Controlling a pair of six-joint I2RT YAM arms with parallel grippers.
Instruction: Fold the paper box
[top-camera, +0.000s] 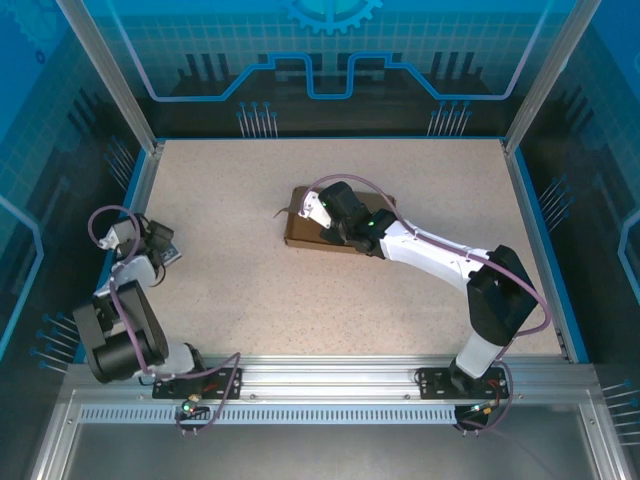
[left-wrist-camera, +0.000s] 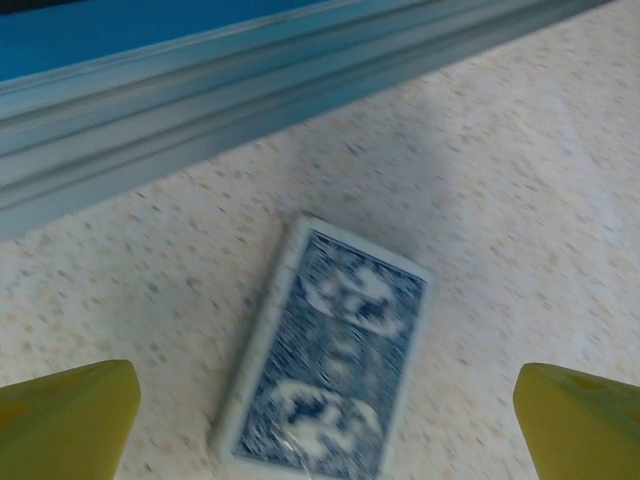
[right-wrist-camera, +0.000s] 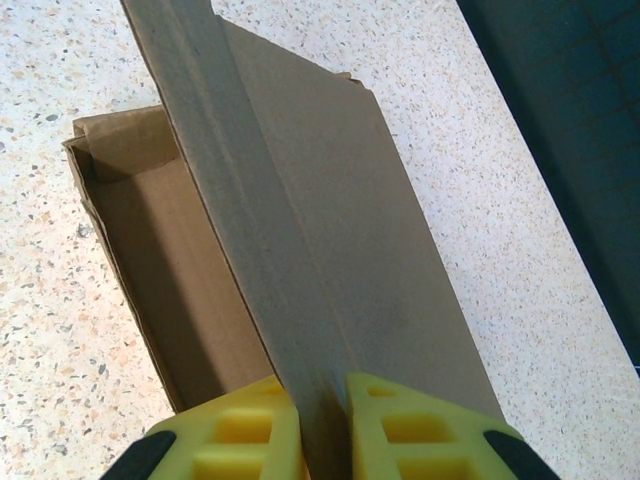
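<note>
The paper box (top-camera: 298, 232) is plain brown cardboard lying near the middle of the table, partly under my right arm. My right gripper (top-camera: 335, 215) is over it. In the right wrist view the gripper (right-wrist-camera: 322, 430) is shut on an upright flap of the box (right-wrist-camera: 330, 220), the yellow fingers (right-wrist-camera: 240, 435) pinching the panel's edge. An open shallow tray part of the box lies left of that flap. My left gripper (top-camera: 158, 242) sits far from the box at the table's left edge. Its jaws (left-wrist-camera: 325, 430) stand wide open with nothing between them.
A small blue-and-white patterned card (left-wrist-camera: 335, 350) lies flat on the speckled table under the open left fingers (left-wrist-camera: 65, 420). The blue table rim (left-wrist-camera: 200, 90) runs just beyond the card. Metal frame posts (top-camera: 110, 70) stand at the table corners.
</note>
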